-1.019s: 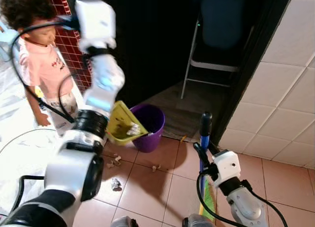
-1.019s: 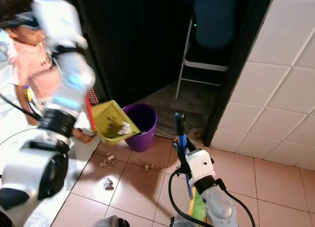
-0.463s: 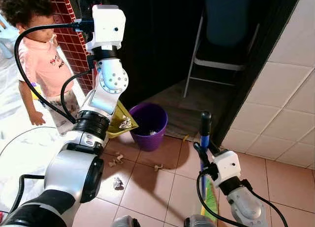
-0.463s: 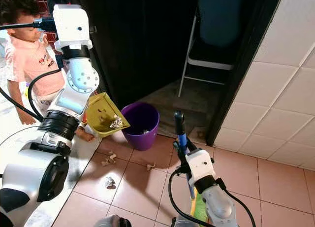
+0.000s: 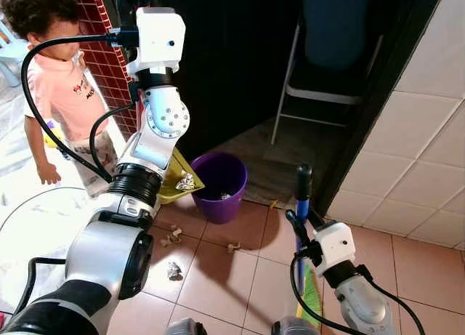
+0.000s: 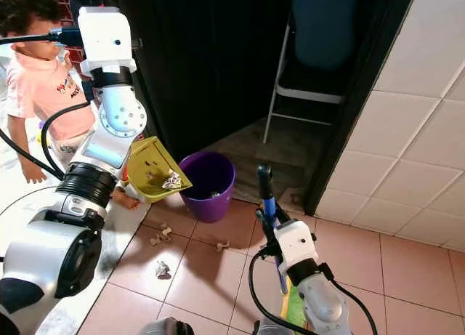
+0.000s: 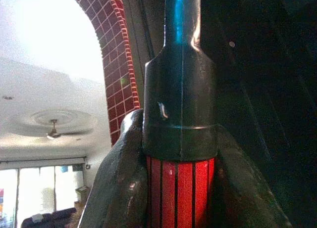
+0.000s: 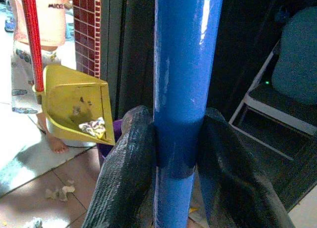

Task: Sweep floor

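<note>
Left gripper (image 7: 181,163) clamps red-handled yellow plastic dustpan (image 6: 154,171) (crumpled paper inside) beside round purple plastic bin (image 6: 209,184); tip farther over rim; right gripper (image 8: 178,154) grips blue broom pole (image 8: 183,65).

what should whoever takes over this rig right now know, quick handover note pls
Left gripper: jaws shut on the dustpan handle, holding the yellow dustpan raised beside the purple bin, a paper scrap in the pan.
Right gripper: jaws shut on the blue broom handle.
Done: some litter already in the bin.
Left: tip the pan out, sweep the scraps off the tiles.
A person stands close on the left.
</note>
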Robot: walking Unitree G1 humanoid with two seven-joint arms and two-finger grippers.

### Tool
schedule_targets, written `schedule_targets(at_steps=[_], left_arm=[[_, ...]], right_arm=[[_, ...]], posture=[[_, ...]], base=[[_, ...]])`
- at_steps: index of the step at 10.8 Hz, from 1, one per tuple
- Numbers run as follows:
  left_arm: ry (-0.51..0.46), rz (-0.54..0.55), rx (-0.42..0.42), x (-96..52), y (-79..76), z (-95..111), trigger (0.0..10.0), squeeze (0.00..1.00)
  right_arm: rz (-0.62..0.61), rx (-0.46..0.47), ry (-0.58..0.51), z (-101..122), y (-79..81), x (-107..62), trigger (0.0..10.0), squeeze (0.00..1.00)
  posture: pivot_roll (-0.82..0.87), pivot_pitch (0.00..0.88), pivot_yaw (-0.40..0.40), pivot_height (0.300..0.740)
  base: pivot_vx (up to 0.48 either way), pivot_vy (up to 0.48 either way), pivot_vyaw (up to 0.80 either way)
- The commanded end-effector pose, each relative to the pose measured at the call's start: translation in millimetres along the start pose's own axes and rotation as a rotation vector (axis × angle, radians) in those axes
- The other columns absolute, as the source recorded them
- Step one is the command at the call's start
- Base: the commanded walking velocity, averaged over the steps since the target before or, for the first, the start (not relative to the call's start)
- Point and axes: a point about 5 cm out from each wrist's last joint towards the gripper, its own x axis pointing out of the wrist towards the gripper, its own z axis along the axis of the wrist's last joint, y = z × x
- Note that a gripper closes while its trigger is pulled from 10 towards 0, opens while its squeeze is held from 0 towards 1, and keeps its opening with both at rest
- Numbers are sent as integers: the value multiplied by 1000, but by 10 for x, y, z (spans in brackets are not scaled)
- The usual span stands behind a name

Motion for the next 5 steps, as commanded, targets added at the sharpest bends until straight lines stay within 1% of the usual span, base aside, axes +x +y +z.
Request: schedule_targets(at_steps=[1, 2, 3, 5], left_arm=[[-111, 13, -3, 78, 3, 169, 10000, 0], [-244, -472, -81, -585, -754, 367, 10000, 0], [-253, -511, -86, -664, -795, 371, 10000, 0], [-260, -514, -89, -696, -783, 366, 10000, 0]], right_arm=[[-11, -22, -60, 114, -26, 38, 10000, 0], [-26, -17, -84, 158, -38, 147, 10000, 0], [-30, -36, -92, 171, -35, 191, 10000, 0], [-26, -35, -92, 159, -24, 198, 10000, 0]], posture=[[-192, 0, 99, 740], [-187, 0, 124, 740], [-183, 0, 123, 740], [-176, 0, 125, 740]], base=[[0, 0, 0], [0, 0, 0], [0, 0, 0], [0, 0, 0]])
